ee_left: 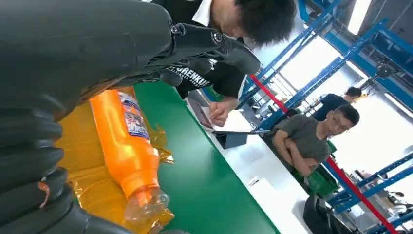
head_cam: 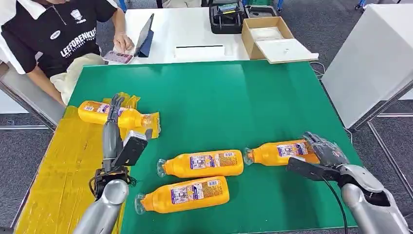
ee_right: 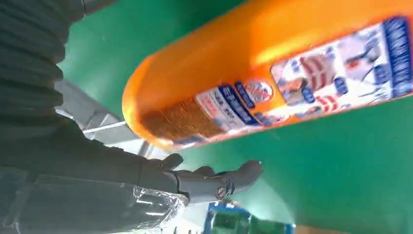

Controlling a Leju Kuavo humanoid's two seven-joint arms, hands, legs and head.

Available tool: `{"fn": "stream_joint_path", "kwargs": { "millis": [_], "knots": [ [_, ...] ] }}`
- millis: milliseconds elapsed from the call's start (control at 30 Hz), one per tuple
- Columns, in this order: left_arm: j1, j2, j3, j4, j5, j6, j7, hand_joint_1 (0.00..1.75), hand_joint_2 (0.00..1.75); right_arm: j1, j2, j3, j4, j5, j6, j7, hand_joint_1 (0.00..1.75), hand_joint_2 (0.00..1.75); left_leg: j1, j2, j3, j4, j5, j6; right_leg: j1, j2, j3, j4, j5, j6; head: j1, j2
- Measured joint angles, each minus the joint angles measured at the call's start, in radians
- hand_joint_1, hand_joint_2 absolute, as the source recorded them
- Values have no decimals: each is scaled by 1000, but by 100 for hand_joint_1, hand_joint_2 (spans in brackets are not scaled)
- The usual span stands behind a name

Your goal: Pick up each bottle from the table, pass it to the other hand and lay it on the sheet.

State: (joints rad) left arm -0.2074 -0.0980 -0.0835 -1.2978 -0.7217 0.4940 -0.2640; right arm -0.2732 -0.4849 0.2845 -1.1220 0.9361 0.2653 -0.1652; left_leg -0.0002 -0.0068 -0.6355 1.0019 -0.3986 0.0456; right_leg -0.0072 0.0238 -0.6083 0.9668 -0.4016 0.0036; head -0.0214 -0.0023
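Observation:
An orange bottle [head_cam: 127,117] [ee_left: 127,141] lies on the crinkled yellow sheet [head_cam: 63,165] [ee_left: 83,161] at the table's left. My left hand [head_cam: 114,108] [ee_left: 195,44] hovers well above its labelled end with fingers stretched out, gripping nothing. Three more orange bottles lie on the green mat: one in the middle [head_cam: 202,164], one nearer me [head_cam: 182,194], one at the right [head_cam: 280,152] [ee_right: 272,73]. My right hand [head_cam: 324,148] [ee_right: 209,180] sits at that right bottle's base, fingers apart and not wrapped around it.
A person [head_cam: 58,34] in a black shirt sits at the far left corner beside a tablet [head_cam: 146,36]. On the white table behind stand a cardboard box [head_cam: 268,36] and a black device [head_cam: 226,17]. The green mat [head_cam: 219,97] is bare across its far half.

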Motion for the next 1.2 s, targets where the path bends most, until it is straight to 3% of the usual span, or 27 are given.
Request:
{"fn": "stream_joint_path", "kwargs": {
  "millis": [167, 567, 833, 1067, 1100, 1133, 1167, 1200],
  "knots": [
    [0, 0, 0, 21, 3, 10, -8, 0, 175, -43, 16, 47, 62, 60, -65, 41, 0, 175, 0, 0, 0, 0, 0, 0, 0, 0, 0, 0, 0, 0, 0, 0],
    [-1, 0, 0, 48, 19, 44, -12, 0, 175, -123, 71, 122, 208, 134, -91, 60, 0, 175, 0, 1, 0, 0, 0, 0, 0, 1, 0, 0, 0, 0, 0, 0],
    [-16, 0, 1, 63, 40, 52, -27, 0, 175, -266, 120, 188, 392, 135, -37, 31, 0, 175, 0, 3, 3, 0, 0, 0, 1, 4, 2, 0, 1, 1, 0, 0],
    [-56, 0, -2, 113, 70, 68, -39, 0, 175, -349, 119, 242, 501, 64, 81, -13, 0, 175, 0, 3, 6, 0, 3, 0, 0, 4, 4, 0, 3, 2, 0, 0],
    [-59, 0, -3, 119, 76, 71, -41, 0, 175, -358, 115, 251, 511, 51, 98, -25, 10, 175, 0, 2, 6, 0, 3, 0, 0, 3, 4, 0, 3, 2, 0, 0],
    [-61, 0, -3, 124, 81, 72, -42, 0, 175, -366, 111, 258, 519, 44, 109, -32, 58, 175, 0, 2, 6, 0, 3, 0, 0, 3, 5, 0, 3, 2, 0, 0],
    [-63, 0, -4, 129, 82, 73, -43, 0, 175, -372, 109, 266, 525, 40, 115, -35, 148, 175, 0, 2, 6, 1, 3, 0, 0, 2, 5, 0, 3, 2, 0, 0],
    [-65, 0, -4, 132, 82, 74, -44, 0, 175, -377, 108, 271, 530, 38, 120, -37, 162, 175, 0, 2, 6, 1, 3, 0, 0, 2, 5, 0, 3, 2, 0, 0]
  ]
}}
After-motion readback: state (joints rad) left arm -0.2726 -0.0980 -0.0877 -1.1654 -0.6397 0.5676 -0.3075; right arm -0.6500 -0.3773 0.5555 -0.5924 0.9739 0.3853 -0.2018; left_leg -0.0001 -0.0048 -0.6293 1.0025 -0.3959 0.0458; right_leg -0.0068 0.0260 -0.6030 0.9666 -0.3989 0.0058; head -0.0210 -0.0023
